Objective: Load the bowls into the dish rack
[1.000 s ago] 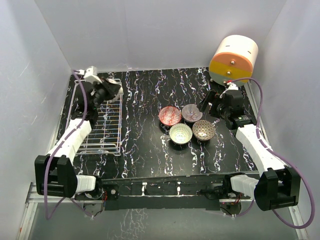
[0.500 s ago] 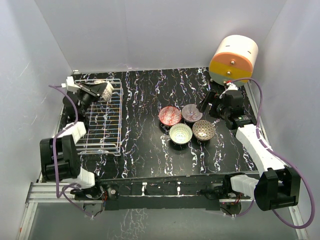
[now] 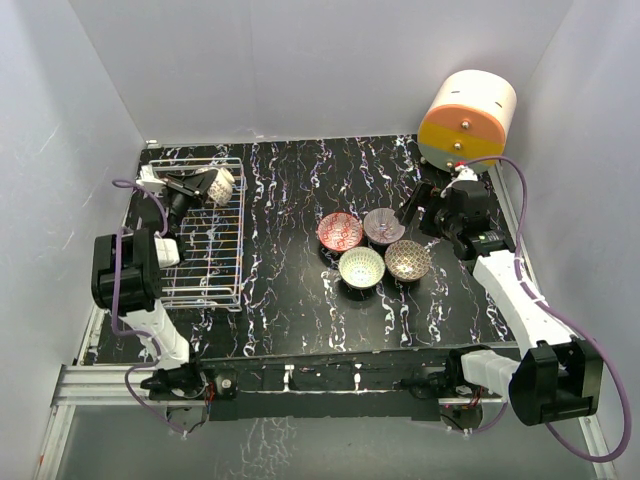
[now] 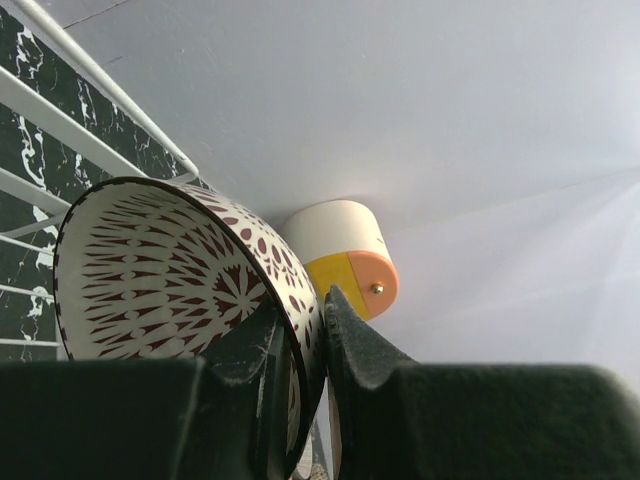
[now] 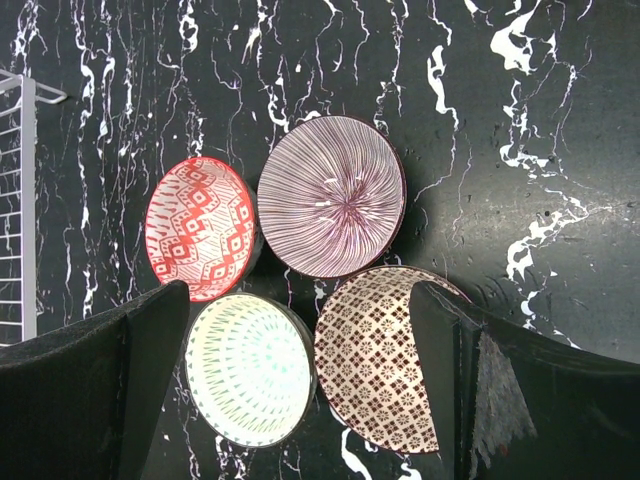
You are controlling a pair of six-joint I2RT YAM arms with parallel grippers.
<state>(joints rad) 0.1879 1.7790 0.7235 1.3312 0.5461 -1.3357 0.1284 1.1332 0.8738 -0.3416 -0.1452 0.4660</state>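
Mid-load: four small patterned ceramic bowls [image 3: 361,267] loose on black marbled table [image 3: 290,300] beside white wire dish rack [image 3: 200,272], right gripper [image 5: 300,330] spread wide above them. Farther back, left gripper [image 4: 300,325] pinched on rim of white lattice-patterned bowl [image 4: 160,270], tilted over rack's far end. Next, likely: lower, seat on wires, release.

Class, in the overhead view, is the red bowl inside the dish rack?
No, the red bowl sits on the black table, well outside the dish rack.
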